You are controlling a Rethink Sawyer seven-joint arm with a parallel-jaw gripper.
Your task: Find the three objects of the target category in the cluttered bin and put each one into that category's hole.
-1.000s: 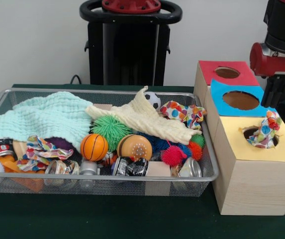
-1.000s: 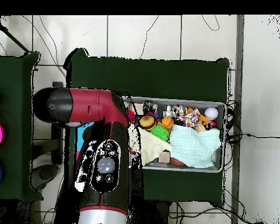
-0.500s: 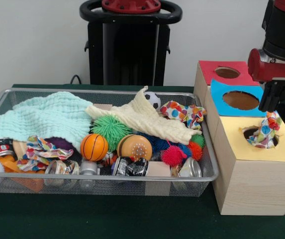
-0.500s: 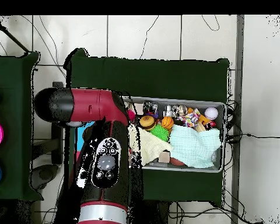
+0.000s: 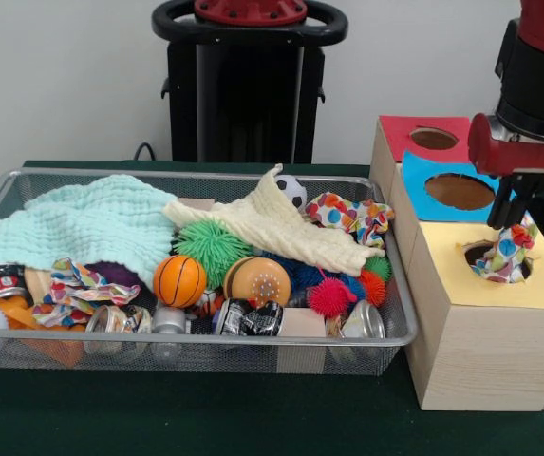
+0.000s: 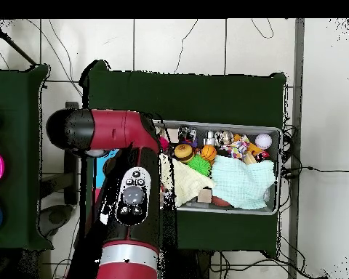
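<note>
The wire mesh bin [image 5: 205, 339] holds a polka-dot cloth [image 5: 352, 217] at its back right and another [image 5: 82, 285] at its front left, half under clutter. A third polka-dot cloth [image 5: 507, 249] sits bunched in the hole [image 5: 478, 253] of the yellow-topped box [image 5: 499, 290] and sticks out above it. My gripper [image 5: 504, 211] hangs straight over that cloth, at or just above its top. In the overhead view my arm [image 6: 130, 203] covers the boxes and the gripper; the bin's rim [image 6: 278, 171] shows to its right.
A mint waffle cloth [image 5: 82, 223] and a cream knitted cloth [image 5: 272, 223] lie over the bin's back half. Balls, spiky toys and cans fill its front. The blue-topped box [image 5: 419, 185] and red-topped box [image 5: 400, 133] stand behind the yellow one.
My arm has come down and shifted left in the front view, bringing the gripper over the cloth in the yellow box's hole. The cloths have not moved.
</note>
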